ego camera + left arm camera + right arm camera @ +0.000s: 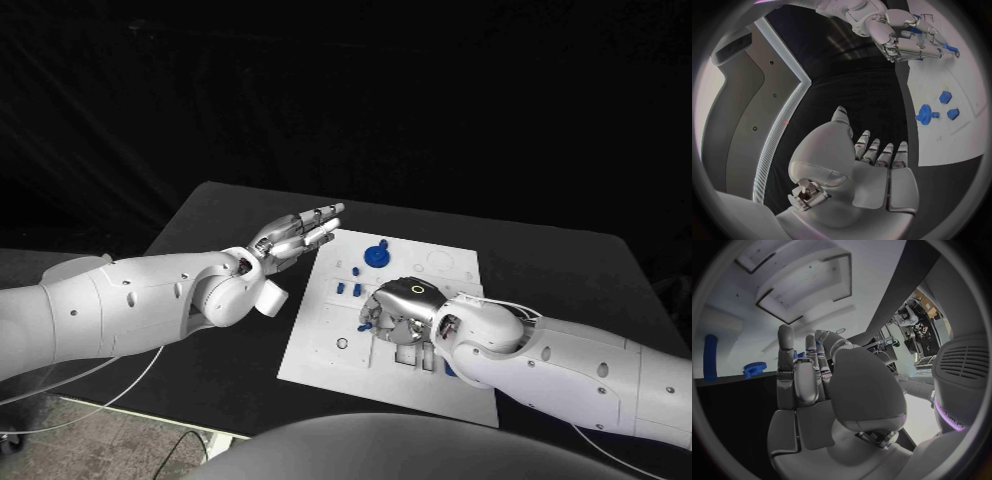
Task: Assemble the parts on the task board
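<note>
The right hand (408, 312) hangs palm-down over the near half of the board (325, 350), fingers curled among small blue parts (366, 326); whether it grips one cannot be told. Farther off, the left hand (296, 238) hovers flat at the board's left edge, fingers straight, together, holding nothing, near a blue gear (376, 255).

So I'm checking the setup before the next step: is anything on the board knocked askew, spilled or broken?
Nothing stands out. The board lies flat on the table, the gear and small blue parts sit on it, and no damage is visible. The right hand covers some of the board, so that patch is hidden.
</note>
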Controlling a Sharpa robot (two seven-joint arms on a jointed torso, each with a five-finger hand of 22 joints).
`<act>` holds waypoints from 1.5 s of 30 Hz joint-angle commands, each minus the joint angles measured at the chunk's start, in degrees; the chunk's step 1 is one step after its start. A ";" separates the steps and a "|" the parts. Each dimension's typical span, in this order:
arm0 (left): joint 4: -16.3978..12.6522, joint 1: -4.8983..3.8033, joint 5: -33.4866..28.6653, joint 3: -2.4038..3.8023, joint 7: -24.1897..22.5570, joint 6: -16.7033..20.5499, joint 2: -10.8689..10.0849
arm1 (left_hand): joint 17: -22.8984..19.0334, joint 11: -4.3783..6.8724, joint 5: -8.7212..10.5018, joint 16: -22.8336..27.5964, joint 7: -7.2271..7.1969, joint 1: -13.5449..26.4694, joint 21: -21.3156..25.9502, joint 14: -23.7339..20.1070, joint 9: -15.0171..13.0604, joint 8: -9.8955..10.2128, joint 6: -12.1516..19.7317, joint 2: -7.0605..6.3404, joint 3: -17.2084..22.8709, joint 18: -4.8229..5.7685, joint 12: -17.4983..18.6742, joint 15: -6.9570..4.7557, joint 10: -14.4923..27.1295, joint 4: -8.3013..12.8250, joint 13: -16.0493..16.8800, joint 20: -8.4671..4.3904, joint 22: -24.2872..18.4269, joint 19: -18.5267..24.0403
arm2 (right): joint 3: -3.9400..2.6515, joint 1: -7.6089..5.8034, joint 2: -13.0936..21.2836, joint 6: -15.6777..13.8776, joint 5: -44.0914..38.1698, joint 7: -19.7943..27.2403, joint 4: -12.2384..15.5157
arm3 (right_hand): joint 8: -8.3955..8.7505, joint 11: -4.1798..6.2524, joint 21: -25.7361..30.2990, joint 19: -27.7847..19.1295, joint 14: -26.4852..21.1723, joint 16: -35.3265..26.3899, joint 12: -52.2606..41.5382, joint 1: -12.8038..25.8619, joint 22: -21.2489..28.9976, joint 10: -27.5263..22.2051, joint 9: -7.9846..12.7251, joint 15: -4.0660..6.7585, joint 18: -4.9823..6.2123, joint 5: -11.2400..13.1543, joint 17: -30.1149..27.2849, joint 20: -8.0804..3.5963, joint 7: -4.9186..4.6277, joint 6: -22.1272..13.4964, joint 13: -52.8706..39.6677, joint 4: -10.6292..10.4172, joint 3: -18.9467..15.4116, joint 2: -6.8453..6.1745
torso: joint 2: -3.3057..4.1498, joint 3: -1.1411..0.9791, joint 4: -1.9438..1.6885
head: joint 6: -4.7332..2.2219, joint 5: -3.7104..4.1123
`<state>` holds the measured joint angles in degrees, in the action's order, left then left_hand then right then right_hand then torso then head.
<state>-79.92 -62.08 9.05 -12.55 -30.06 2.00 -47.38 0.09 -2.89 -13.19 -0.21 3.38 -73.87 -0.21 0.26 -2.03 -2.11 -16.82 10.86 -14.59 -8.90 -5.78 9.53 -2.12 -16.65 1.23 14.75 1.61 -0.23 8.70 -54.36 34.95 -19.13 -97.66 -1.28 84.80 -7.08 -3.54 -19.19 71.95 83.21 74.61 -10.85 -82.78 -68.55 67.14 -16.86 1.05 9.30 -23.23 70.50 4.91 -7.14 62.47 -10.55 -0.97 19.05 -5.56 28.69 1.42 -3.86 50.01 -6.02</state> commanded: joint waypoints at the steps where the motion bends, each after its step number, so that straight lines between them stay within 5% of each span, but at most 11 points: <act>1: 0.02 0.00 0.02 0.03 -0.27 -1.06 0.07 | 0.02 -0.32 -0.26 0.08 -0.05 -0.13 -0.11 0.01 -0.08 -0.11 -0.45 0.58 -0.21 -0.36 -0.23 0.40 0.06 0.04 -0.05 0.31 0.07 0.02 | -0.10 0.00 0.27 -2.75 0.30 0.64 0.39 | -0.25 -0.02 -0.29 0.16 0.37 0.36 -0.19 0.21 -0.06 0.33 -0.09 -0.12 1.05 -0.22 0.04 -0.18 0.02 0.43 0.02 -0.03 -0.32 0.78 | -0.01 0.00 0.02 | -0.01 -0.19; 21: 0.25 0.00 -0.07 0.03 0.09 -1.18 0.20 | 0.03 -0.31 -0.33 0.07 0.15 -0.20 -0.13 0.04 -0.10 -0.13 -0.56 0.79 -0.16 -0.39 -0.26 0.45 0.06 0.04 -0.05 0.40 0.17 0.00 | -0.37 -2.35 -0.57 4.86 -17.41 -4.91 3.66 | -0.07 0.28 -0.10 -0.12 0.01 -0.44 -0.07 0.15 -0.42 0.86 -0.10 -0.17 1.22 -0.45 -0.98 -0.63 0.38 0.74 0.20 0.46 -0.60 0.32 | 0.00 -0.01 -0.14 | -0.01 -0.16; 45: 0.63 0.01 -0.09 0.02 0.77 -1.85 0.42 | 0.04 -0.17 -0.35 0.05 0.86 -0.33 -0.15 0.08 -0.21 -0.29 -1.47 1.02 -0.19 -0.47 -0.25 0.66 0.11 0.06 -0.05 0.65 0.22 -0.03 | -0.36 -2.46 -1.14 7.01 -21.72 -6.05 3.62 | 0.71 0.39 0.29 -0.83 -0.25 -0.95 0.24 0.83 -1.29 1.11 0.21 -0.19 1.04 3.04 -1.58 -0.82 0.54 0.96 0.31 0.87 0.31 0.13 | -0.01 0.00 -0.02 | -0.01 -0.44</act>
<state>-79.27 -62.07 9.02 -12.56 -29.12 1.47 -47.12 0.11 -2.89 -13.18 -0.21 4.20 -74.33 -0.21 0.47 -2.16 -2.11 -18.04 11.31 -14.59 -8.91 -5.78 9.73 -2.12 -16.65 1.26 15.16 1.80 -0.23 8.36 -56.80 33.80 -12.88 -118.41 -6.98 88.35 -6.62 -3.24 -19.18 71.22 83.20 73.93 -10.85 -82.42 -69.76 67.84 -16.60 1.04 10.19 -20.40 68.94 4.19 -6.78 63.21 -10.29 -0.08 19.00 -5.22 28.69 1.42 -3.87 50.01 -6.47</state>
